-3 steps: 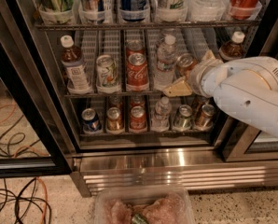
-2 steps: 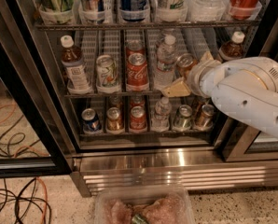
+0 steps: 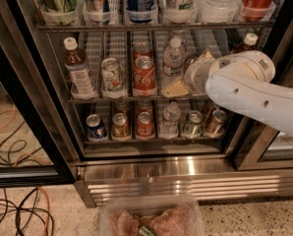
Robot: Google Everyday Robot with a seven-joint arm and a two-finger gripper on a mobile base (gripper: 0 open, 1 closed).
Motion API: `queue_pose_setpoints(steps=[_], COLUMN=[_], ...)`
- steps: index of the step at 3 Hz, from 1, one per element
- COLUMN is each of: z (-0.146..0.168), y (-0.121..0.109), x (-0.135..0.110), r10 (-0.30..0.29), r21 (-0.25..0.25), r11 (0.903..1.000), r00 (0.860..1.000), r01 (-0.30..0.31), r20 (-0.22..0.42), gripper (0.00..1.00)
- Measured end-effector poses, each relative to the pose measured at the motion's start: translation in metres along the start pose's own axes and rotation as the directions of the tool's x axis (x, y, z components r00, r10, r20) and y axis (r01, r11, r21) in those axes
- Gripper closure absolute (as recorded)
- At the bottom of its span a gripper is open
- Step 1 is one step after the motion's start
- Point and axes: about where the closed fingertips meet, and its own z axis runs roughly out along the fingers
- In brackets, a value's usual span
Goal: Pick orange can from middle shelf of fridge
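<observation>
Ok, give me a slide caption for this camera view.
Robot arm with its tool at the middle shelf of the fridge, beside a white-capped clear bottle.

- Fridge [image 3: 23, 77] stands open; the middle shelf [image 3: 136, 99] can be reached from the near side.
- Gripper [image 3: 190, 73] is at the shelf's right lanes, just right of the clear bottle [image 3: 173, 58]; the arm [image 3: 254, 90] blocks the right front.
- Left lanes are full at the front: Coke can [image 3: 144, 73], white-green can [image 3: 113, 75], juice bottle [image 3: 78, 69], with dividers between.
- Top shelf [image 3: 151, 27] sits low over the bottle caps, so headroom is small.
</observation>
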Motion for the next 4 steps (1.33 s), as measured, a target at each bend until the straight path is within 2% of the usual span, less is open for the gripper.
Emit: queue_pose_setpoints(steps=[1, 2, 4], z=[0.0000, 0.0000, -0.0001], y=[0.0000, 0.0000, 0.0000], x=[0.0000, 0.0000, -0.0001], r10=[0.000, 0.000, 0.000], r21=[0.000, 0.000, 0.000], r11=[1.0000, 1.0000, 1.0000], r00=[1.000, 1.000, 1.000], r01=[0.000, 0.000, 0.000], r20=[0.000, 0.000, 0.000], gripper=[0.00, 0.18, 0.65])
